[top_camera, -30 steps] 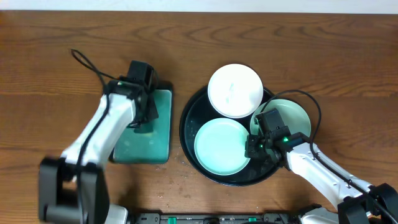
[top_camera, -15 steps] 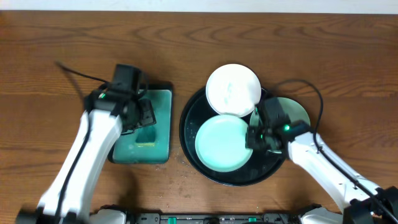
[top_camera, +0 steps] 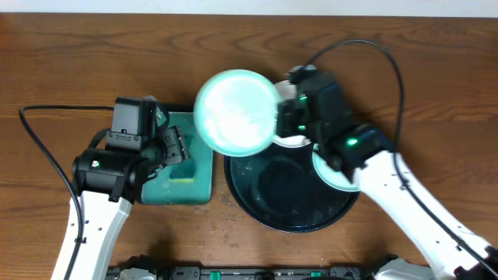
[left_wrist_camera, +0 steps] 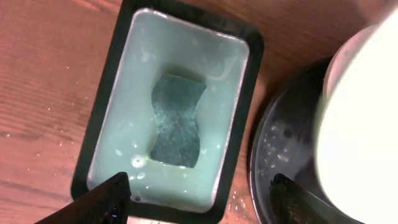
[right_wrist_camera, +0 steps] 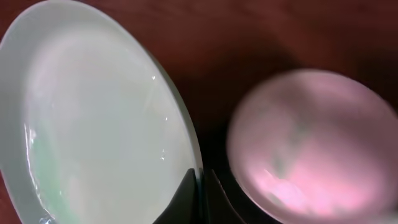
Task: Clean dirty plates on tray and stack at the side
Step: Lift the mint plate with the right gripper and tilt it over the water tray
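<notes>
Tabletop of brown wood (top_camera: 62, 62) is carrying a large round glossy black tray (top_camera: 280, 198), and the right gripper (right_wrist_camera: 200, 190) is pinching the rim of a pale mint-green round plate (top_camera: 233, 113), holding it up over the tray's rear left edge. A second mint-green plate (top_camera: 325, 173) is lying at the tray's right side under the right arm, and a white round plate (top_camera: 292, 141) is peeking out behind. The left gripper (left_wrist_camera: 202, 198) is hanging, fingers spread wide, above a small rectangular black-rimmed tray (left_wrist_camera: 180, 183), where a dark teal sponge (left_wrist_camera: 177, 121) is lying mid-basin
</notes>
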Robot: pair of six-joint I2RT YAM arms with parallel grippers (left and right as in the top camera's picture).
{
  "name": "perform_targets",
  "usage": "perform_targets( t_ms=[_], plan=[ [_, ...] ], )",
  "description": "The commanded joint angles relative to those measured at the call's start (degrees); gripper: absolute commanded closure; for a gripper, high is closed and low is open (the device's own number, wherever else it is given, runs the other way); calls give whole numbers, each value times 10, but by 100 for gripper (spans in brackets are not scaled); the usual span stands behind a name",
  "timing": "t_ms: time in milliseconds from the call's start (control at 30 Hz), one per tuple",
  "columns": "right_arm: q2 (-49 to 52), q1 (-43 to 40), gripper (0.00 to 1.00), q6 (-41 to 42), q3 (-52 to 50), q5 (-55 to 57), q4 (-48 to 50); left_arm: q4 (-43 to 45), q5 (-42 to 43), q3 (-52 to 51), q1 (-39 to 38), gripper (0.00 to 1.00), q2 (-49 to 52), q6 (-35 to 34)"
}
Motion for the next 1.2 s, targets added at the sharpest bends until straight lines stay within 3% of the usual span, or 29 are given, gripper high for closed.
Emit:
perform_targets(
  t_ms=[0, 167, 400, 633, 667, 867, 1167],
  plan=[
    [58, 66, 99, -15, 7, 80, 53, -24, 3, 8, 2, 27, -3, 3],
    [153, 144, 99, -117, 7, 170, 195, -54, 3, 8, 2, 27, -9, 3],
    [163, 219, 99, -280, 7, 352, 289, -82, -7, 8, 2, 27, -44, 2],
    [160, 274, 99, -396, 7, 492, 355, -83, -92, 8, 2, 25, -120, -86],
    [160, 280, 99, -410, 7, 500, 362, -83, -101, 8, 2, 19, -133, -86],
    [160, 303, 99, -490, 7, 515, 403, -83, -120, 8, 2, 18, -188, -79],
    [160, 313, 99, -561, 7, 553, 459, -83, -120, 8, 2, 18, -189, -79]
  ],
)
